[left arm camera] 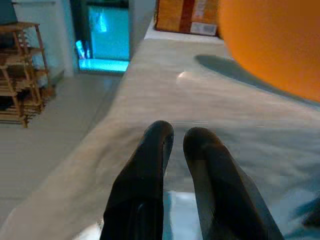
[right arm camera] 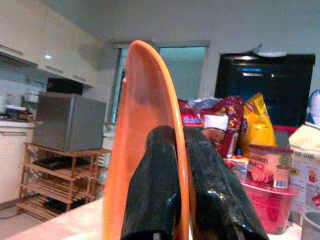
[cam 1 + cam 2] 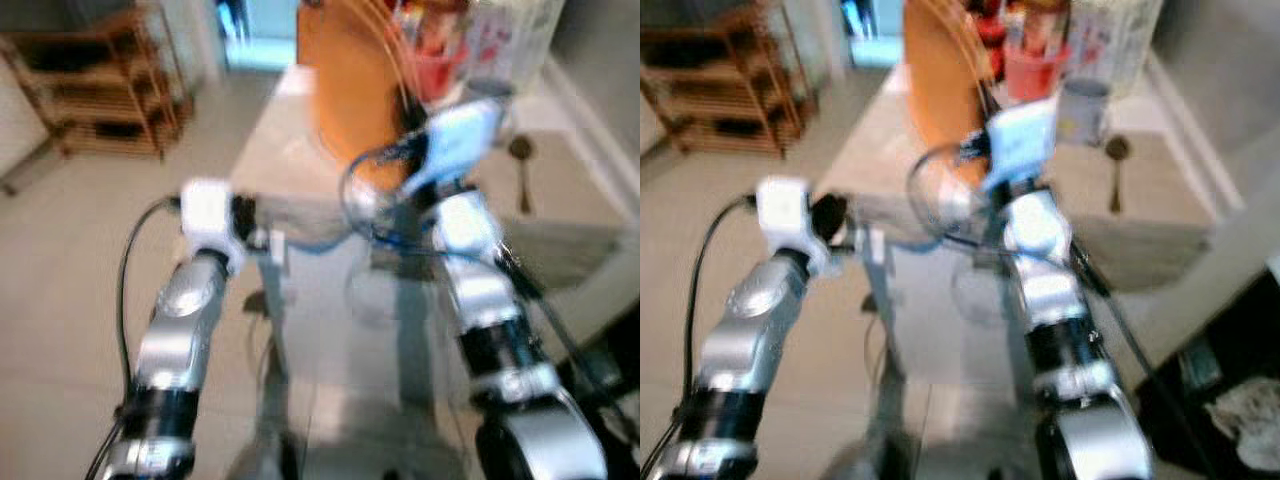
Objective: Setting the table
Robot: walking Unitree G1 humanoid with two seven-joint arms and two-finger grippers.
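Observation:
An orange plate (image 2: 142, 125) stands on edge above the pale table (image 3: 290, 150), and my right gripper (image 2: 179, 150) is shut on its rim. From the head the orange plate (image 3: 355, 90) rises beyond my right wrist, above the table's middle. My left gripper (image 1: 175, 142) hovers just in front of the table's near left edge with its fingers nearly together and nothing between them. On a beige placemat (image 3: 1150, 195) to the right lies a spoon (image 3: 1116, 165). The head views are blurred.
Snack bags, a red tub (image 2: 267, 200) and a grey cup (image 3: 1080, 110) crowd the table's far end. A wooden shelf rack (image 3: 100, 85) stands on the floor to the left. A dark appliance (image 2: 265, 85) is behind the table.

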